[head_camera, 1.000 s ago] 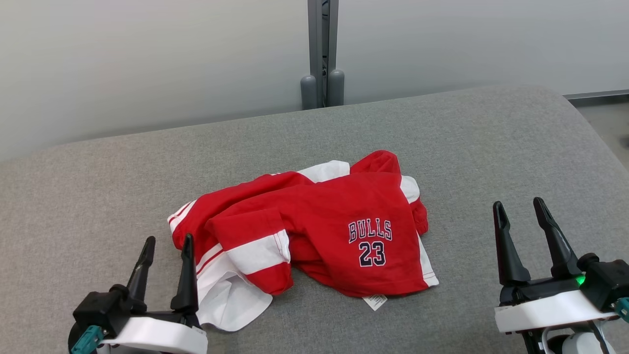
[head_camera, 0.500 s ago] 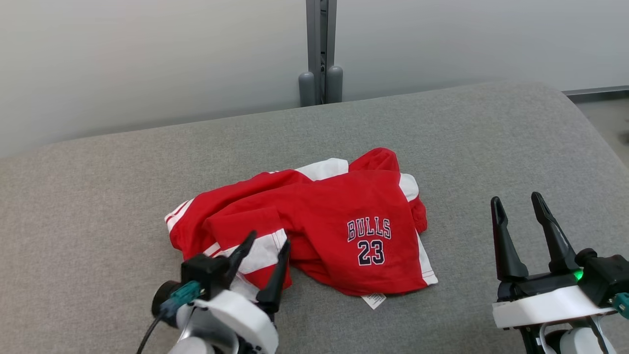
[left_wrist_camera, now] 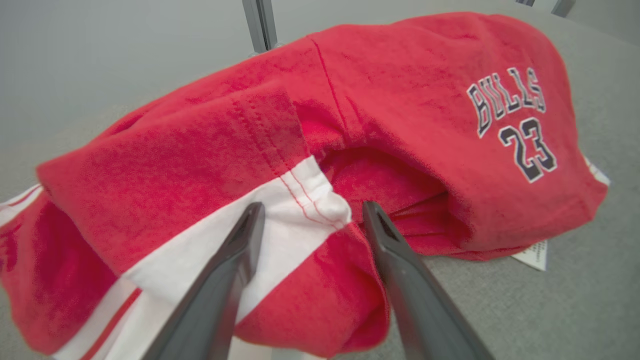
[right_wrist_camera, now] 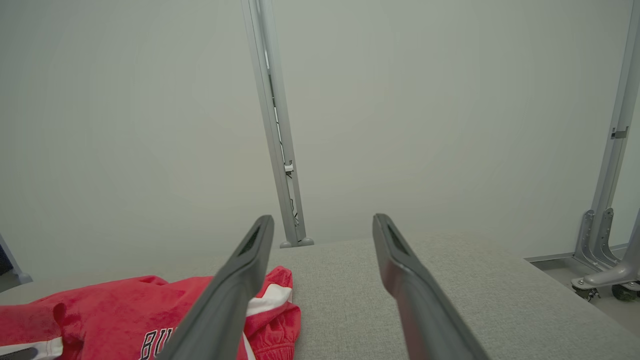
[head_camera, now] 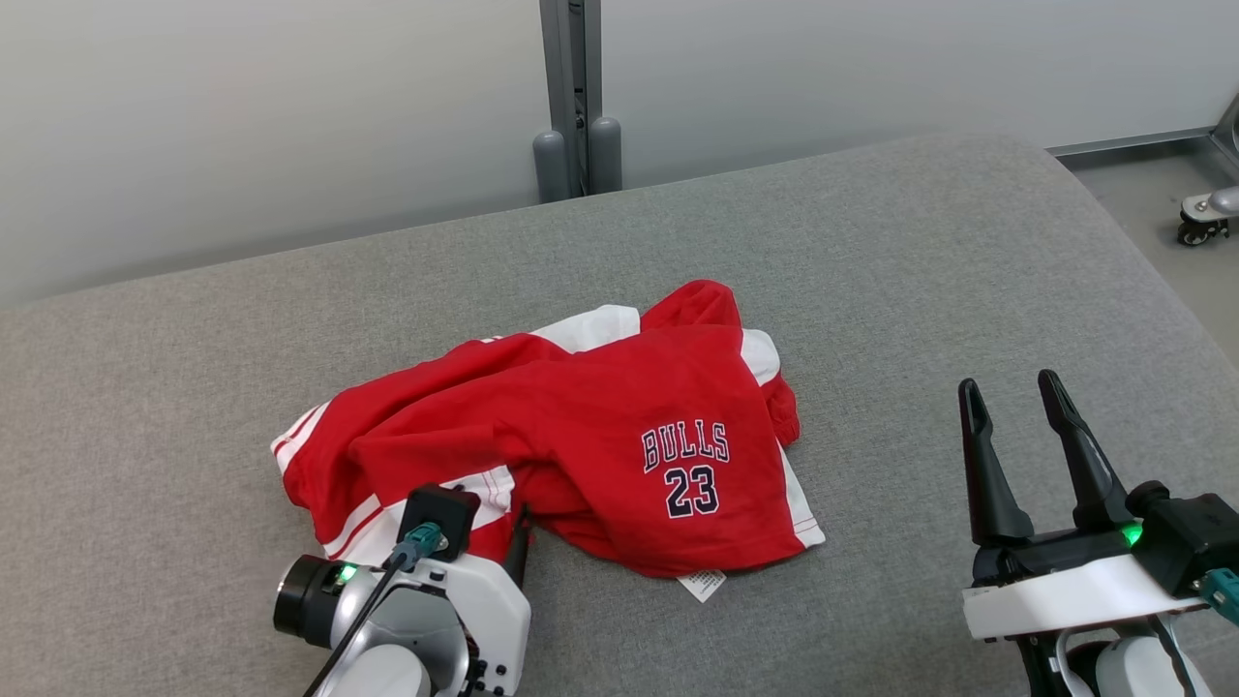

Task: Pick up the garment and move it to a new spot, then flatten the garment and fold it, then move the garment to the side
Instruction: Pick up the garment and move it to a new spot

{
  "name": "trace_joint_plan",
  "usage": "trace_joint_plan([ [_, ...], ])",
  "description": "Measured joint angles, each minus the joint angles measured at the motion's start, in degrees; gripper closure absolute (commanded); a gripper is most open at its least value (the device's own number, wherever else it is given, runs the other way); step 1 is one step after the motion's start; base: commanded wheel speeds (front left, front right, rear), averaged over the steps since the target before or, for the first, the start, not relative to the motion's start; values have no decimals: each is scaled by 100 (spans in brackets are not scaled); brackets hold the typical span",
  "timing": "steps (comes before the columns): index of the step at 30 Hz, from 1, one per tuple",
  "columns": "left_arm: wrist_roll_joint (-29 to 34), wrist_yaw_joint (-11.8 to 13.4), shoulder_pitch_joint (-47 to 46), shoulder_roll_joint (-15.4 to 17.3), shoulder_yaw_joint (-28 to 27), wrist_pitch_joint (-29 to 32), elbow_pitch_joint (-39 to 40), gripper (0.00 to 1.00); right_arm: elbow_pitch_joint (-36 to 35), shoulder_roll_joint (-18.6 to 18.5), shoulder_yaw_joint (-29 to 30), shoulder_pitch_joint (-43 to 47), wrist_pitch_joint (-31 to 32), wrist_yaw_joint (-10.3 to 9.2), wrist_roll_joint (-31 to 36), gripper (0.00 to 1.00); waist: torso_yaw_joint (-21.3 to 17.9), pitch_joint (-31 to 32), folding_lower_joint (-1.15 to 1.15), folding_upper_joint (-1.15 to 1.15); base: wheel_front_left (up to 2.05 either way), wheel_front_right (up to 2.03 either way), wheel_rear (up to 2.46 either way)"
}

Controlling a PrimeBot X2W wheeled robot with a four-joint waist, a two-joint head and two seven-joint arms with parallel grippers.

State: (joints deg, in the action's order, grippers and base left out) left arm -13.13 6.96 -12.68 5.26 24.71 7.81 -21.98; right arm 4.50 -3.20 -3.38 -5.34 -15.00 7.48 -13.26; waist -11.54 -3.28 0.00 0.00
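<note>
The garment (head_camera: 581, 426) is a red and white piece printed "BULLS 23", lying crumpled in the middle of the grey padded surface (head_camera: 871, 290). My left gripper (head_camera: 489, 515) is at its near left part, largely hidden behind its own wrist. In the left wrist view this gripper (left_wrist_camera: 312, 205) is open, its fingers on either side of a white-striped fold of the garment (left_wrist_camera: 400, 100). Off to the garment's right, my right gripper (head_camera: 1010, 384) stands open and empty above the surface. The right wrist view shows its spread gripper (right_wrist_camera: 324, 217) with the garment (right_wrist_camera: 125, 310) at lower left.
A grey metal post (head_camera: 571, 97) rises against the pale wall behind the surface. A castor wheel (head_camera: 1200, 218) stands on the floor past the rounded right edge. A white label (head_camera: 702, 584) pokes out from the garment's near hem.
My left gripper has swung in from the lower left onto the garment's near left fold. The head camera has turned, sliding the scene leftward. The right gripper has held still.
</note>
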Motion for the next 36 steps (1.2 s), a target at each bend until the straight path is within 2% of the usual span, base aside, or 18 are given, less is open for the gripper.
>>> trace_joint_plan([
  [3,87,76,-65,73,22,5,-159,0,0,8,25,0,0,0,0,0,0,-7,0,0,0,0,0],
  [4,87,75,-76,77,30,21,-207,9,1,9,36,0,0,0,0,0,7,-7,0,0,0,0,0],
  [5,83,75,-77,75,36,22,-244,53,2,10,41,0,0,0,0,0,17,-7,0,0,0,0,0],
  [6,80,68,-82,71,42,14,-272,90,1,13,43,0,0,0,0,0,30,-8,0,0,0,0,0],
  [7,74,66,-98,62,55,-5,-292,100,0,19,47,-1,0,0,0,0,44,-8,0,0,0,0,0],
  [15,-86,-40,-171,82,33,-187,-131,100,-7,34,89,-1,0,0,0,0,217,23,0,0,0,0,0],
  [19,-120,-167,-193,101,57,-288,431,100,-24,38,155,4,0,0,-4,0,292,50,0,0,0,0,0],
  [21,-177,-281,-408,194,8,-285,1239,100,-37,40,226,31,0,0,-1,0,396,88,0,0,0,0,0],
  [25,-49,-291,-954,653,-278,-136,2181,100,-38,41,215,66,0,0,-38,0,528,168,0,0,0,0,0],
  [26,-49,-291,-954,653,-278,-136,2181,100,-38,41,215,66,0,0,-38,0,528,168,0,0,0,0,0],
  [29,25,-292,-1368,955,-527,126,2633,100,-43,43,192,69,0,0,-57,0,615,224,0,0,0,0,0],
  [34,-30,-355,-2087,1544,-1107,552,2906,100,-44,43,204,100,0,0,-89,0,756,242,0,0,0,0,0],
  [36,-55,-463,-2307,1807,-1268,720,2885,100,-62,44,227,96,0,0,-89,0,798,206,0,0,0,0,0],
])
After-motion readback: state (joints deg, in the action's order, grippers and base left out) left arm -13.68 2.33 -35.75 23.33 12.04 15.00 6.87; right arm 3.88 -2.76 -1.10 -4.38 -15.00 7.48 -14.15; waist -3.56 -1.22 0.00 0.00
